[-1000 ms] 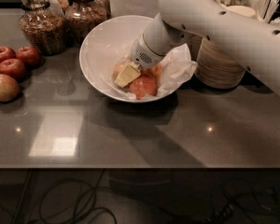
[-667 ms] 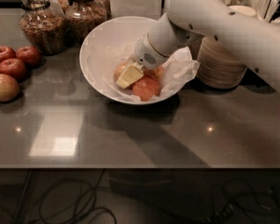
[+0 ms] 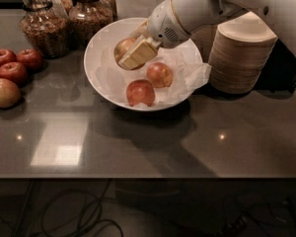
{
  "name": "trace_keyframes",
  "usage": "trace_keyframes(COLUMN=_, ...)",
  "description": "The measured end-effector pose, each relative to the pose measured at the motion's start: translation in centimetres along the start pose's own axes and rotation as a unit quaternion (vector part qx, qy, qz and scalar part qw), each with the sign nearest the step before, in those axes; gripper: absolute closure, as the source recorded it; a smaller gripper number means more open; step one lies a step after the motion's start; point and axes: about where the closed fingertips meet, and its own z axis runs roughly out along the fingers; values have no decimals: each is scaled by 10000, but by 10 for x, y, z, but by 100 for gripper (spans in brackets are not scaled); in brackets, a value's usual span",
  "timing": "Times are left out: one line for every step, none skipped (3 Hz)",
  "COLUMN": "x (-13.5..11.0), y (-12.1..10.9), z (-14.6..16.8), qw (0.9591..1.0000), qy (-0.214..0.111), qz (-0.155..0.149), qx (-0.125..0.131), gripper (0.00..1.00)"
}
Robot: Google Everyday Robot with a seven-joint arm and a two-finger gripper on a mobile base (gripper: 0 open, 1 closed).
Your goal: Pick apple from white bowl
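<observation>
Gripper: fingers clasped on the apple, by the back-left rim of the white bowl.
Open room: countertop stretches wide before the bowl.

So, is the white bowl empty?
No, two reddish apples lie in the white bowl, and the gripper over it grips the apple.

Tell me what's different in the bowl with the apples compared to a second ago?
The tool has lifted from low in the white bowl toward its back. It is shut on the apple and has carried it up off the paper. The two other apples still lie in the bowl. The red apples on the left and the stacked bowls have not moved.
</observation>
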Motion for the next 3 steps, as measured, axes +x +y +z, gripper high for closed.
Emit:
trace_keyframes(x=-19, y=-2, z=-29, qw=9990, qy=-364, qz=-243, qx=0, gripper=100)
trace_keyframes(x=-20, y=-6, z=-73, qw=9970, qy=-694, qz=-331, qx=100, gripper=100)
trace_keyframes(x=-20, y=-6, z=-73, qw=9970, qy=-694, qz=-331, qx=100, gripper=100)
